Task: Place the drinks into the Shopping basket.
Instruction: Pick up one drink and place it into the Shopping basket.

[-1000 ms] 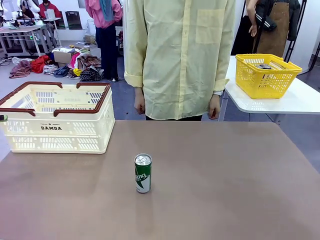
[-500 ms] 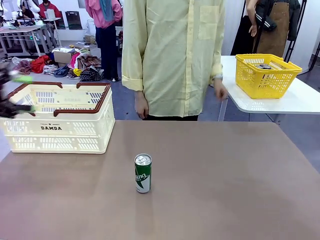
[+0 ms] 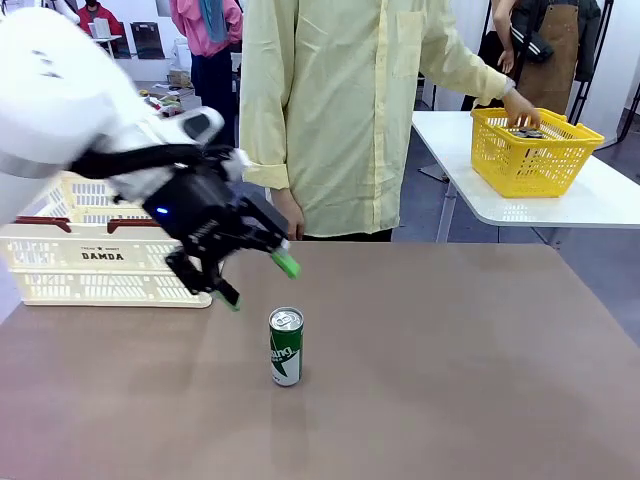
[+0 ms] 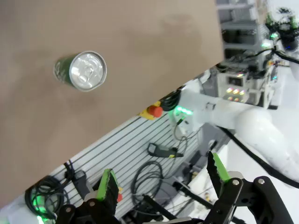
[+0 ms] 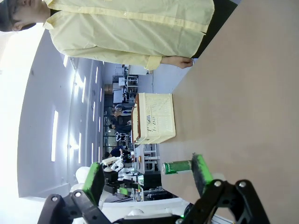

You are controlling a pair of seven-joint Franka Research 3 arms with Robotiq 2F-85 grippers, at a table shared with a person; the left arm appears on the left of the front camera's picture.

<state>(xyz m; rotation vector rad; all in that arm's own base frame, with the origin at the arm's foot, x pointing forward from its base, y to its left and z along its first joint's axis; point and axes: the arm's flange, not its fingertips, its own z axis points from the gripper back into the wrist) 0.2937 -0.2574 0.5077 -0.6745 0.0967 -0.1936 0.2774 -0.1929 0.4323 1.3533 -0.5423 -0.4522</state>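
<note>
A green drink can (image 3: 286, 346) with a silver top stands upright near the middle of the brown table (image 3: 450, 350). My left gripper (image 3: 258, 281) hangs open just up and left of it, not touching. In the left wrist view the can's top (image 4: 84, 71) lies far ahead of the open gripper (image 4: 163, 179). The cream Shopping basket (image 3: 100, 265) stands at the table's left, partly behind my left arm. In the right wrist view the right gripper (image 5: 147, 177) is open and holds nothing; the can (image 5: 180, 166) and basket (image 5: 154, 117) lie far beyond it.
A person in a pale yellow shirt (image 3: 340, 110) stands at the far edge, one hand (image 3: 520, 105) at a yellow mesh basket (image 3: 535, 150) on a white side table (image 3: 560, 205). The other hand (image 3: 288, 215) hangs near the table's far edge.
My left arm has swung in from the left edge, across the basket's front, to just beside the can. The person has turned and reached a hand to the yellow basket.
</note>
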